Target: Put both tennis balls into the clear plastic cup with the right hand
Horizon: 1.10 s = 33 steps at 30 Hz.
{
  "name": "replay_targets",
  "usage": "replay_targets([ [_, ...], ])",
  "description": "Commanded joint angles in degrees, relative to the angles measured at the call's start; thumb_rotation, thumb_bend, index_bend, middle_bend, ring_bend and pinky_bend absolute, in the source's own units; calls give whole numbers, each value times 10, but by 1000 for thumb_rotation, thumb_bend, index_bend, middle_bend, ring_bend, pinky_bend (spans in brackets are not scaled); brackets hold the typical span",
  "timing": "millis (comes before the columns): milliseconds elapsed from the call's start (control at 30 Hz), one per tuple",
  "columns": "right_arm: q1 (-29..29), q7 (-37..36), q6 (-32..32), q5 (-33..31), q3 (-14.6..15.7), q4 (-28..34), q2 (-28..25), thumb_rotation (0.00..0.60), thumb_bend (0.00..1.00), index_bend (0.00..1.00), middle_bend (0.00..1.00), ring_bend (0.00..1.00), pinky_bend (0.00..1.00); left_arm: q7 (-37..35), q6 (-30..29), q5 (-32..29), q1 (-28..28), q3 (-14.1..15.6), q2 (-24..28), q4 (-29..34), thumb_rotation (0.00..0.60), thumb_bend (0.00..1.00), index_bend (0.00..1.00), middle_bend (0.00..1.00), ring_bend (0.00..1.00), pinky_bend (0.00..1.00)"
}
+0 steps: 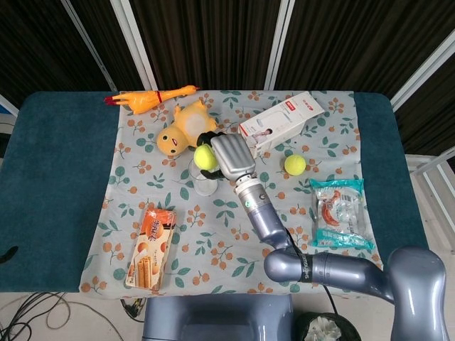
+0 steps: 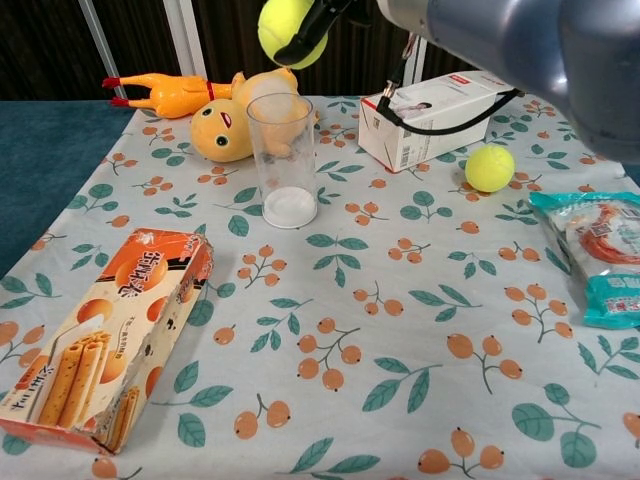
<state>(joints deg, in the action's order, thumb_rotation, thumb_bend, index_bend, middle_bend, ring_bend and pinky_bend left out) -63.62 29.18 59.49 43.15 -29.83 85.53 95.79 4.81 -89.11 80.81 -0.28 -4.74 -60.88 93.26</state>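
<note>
Two tennis balls: one (image 1: pixel 205 156) held up, one (image 1: pixel 295 165) on the cloth. One clear cup (image 2: pixel 281 160), one rubber chicken (image 1: pixel 151 98), one yellow plush toy (image 1: pixel 186 126), one white box (image 1: pixel 281 122), one biscuit box (image 1: pixel 150 246), one snack packet (image 1: pixel 340 212).

The head view looks steeply down from high above the near edge, taking in the whole surface (image 1: pixel 57 206). The chest view sits low and close, facing 12 o'clock; both share the floral cloth (image 1: pixel 234 241) (image 2: pixel 400 330).
</note>
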Motion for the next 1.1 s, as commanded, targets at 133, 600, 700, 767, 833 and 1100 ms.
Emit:
replay_targets([
  [133,-16,-7,-16,-19,18,-33,27,600,524,522,402,544,96,0,1,-1,0,0,0,0,600,2,94,0,0,104],
  [600,-20,-31,-46,-53,23,-43,22,600,303,286,185,302,11,-2,0,-4,0,-2,1,-1,600,2,94,0,0,104],
  [700,-22,-30,-46,-63,21,-37,16,600,221,233,141,270,0,0,1,-5,0,-2,1,-1,600,2,94,0,0,104],
  [767,-22,-29,-45,-72,20,-33,13,600,182,219,130,256,0,0,0,-4,0,-1,1,0,600,2,95,0,0,104],
  [833,-23,-29,-43,-77,19,-30,11,600,163,210,121,238,0,1,0,-3,0,-1,1,0,600,2,95,0,0,105],
  [1100,8,-37,7,-42,22,-5,-39,600,161,204,116,225,0,-1,-4,-6,1,-3,2,-1,600,2,95,0,0,105],
])
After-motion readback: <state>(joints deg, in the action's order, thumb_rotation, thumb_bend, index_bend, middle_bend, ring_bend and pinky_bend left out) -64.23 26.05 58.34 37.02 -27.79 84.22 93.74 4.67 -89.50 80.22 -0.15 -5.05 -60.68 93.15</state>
